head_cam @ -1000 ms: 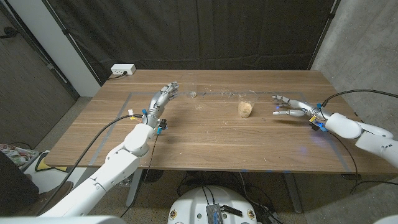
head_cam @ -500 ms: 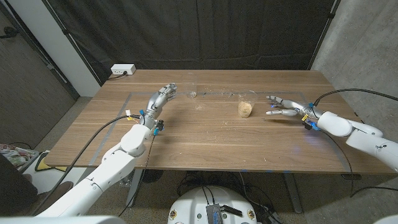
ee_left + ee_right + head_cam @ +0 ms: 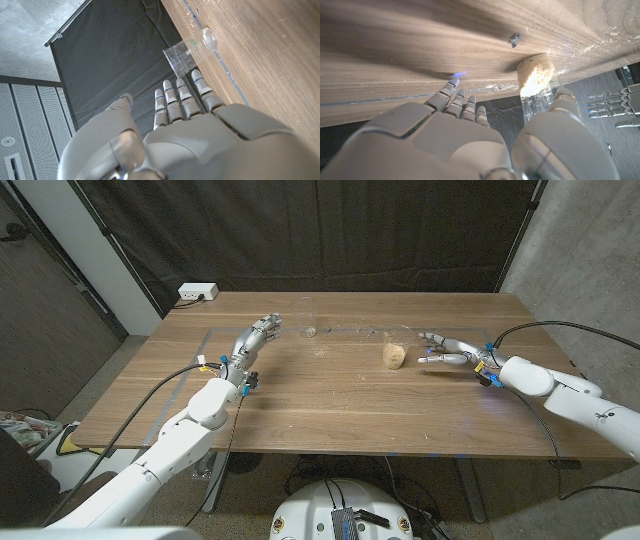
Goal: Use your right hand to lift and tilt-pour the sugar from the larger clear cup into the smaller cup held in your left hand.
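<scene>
**Right hand closing on the sugar cup from its 3 o'clock side**

The sugar cup (image 3: 394,356) stands mid-table, upright it seems. The right hand (image 3: 447,350) is just beside it, fingers spread and empty, pointing toward 9 o'clock at the cup. The small cup (image 3: 309,319) stands on the far tape line; the left hand (image 3: 259,337), open and empty, sits near its 8 o'clock, not yet holding it.

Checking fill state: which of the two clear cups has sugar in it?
The cup near the right hand: the sugar cup, showing tan contents. The empty cup by the left hand looks clear.
</scene>
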Controlling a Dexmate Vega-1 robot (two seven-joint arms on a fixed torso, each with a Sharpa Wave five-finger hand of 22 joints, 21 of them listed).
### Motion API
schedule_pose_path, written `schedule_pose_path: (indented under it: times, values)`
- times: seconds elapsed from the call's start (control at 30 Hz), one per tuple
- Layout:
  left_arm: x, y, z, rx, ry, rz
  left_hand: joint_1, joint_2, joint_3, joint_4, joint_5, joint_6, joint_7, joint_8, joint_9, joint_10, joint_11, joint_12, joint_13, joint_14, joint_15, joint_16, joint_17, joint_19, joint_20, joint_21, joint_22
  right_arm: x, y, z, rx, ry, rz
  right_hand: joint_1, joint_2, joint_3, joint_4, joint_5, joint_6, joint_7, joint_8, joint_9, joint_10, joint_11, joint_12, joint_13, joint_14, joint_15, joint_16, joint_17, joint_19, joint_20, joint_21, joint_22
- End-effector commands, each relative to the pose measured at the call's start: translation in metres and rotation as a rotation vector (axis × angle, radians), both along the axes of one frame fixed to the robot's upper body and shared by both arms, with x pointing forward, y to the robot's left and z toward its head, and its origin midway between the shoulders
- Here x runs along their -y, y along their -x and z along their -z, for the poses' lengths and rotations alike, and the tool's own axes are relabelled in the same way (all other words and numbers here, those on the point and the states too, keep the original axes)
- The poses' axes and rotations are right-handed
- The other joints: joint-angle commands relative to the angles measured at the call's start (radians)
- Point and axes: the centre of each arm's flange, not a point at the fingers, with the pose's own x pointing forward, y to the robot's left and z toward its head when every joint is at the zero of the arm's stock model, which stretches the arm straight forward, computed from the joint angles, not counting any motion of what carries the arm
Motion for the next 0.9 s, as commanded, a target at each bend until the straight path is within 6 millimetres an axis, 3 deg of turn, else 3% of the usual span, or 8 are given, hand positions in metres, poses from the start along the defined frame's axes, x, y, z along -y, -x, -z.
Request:
schedule_pose_path:
  times: [0.03,0.5,0.9]
  values:
    - [-0.012,-0.007,-0.004,0.001,-0.013,0.018,-0.002,-0.001,0.0,-0.004,0.004,0.009,-0.001,0.002,-0.001,0.006,-0.004,0.003,0.003,0.009,-0.045,-0.002,0.002,0.002,0.003,0.0,0.004,-0.02,0.002,0.0,-0.026,0.008,0.01,-0.001,0.004,-0.004,0.004,0.007,-0.016,0.002,0.006,0.003,-0.013,0.006,0.0,0.006,-0.012,-0.058,0.003,0.001,-0.007,0.003,0.002,0.005]
    - [-0.02,-0.011,-0.003,0.0,-0.01,0.026,-0.001,0.0,0.002,-0.005,0.004,0.01,0.0,0.002,-0.001,0.008,-0.005,0.003,0.004,0.011,-0.046,-0.002,0.002,0.003,0.002,0.001,0.004,-0.035,0.002,-0.001,-0.022,-0.026,-0.002,-0.005,-0.001,-0.011,0.005,0.009,-0.005,0.01,0.013,0.003,-0.011,0.012,0.004,0.009,-0.01,-0.054,0.008,0.001,-0.002,0.003,0.008,0.005]
    - [-0.029,-0.018,-0.002,-0.008,-0.009,0.037,-0.001,0.002,0.003,-0.005,0.004,0.014,0.001,0.003,-0.001,0.01,-0.005,0.002,0.005,0.014,-0.047,-0.002,0.002,0.003,0.001,0.0,0.004,-0.057,-0.002,-0.001,-0.053,-0.053,-0.019,-0.005,0.001,-0.015,0.006,0.011,-0.013,0.014,0.012,0.004,-0.018,0.021,0.004,0.012,-0.009,-0.044,0.011,0.002,-0.005,0.025,0.009,0.006]
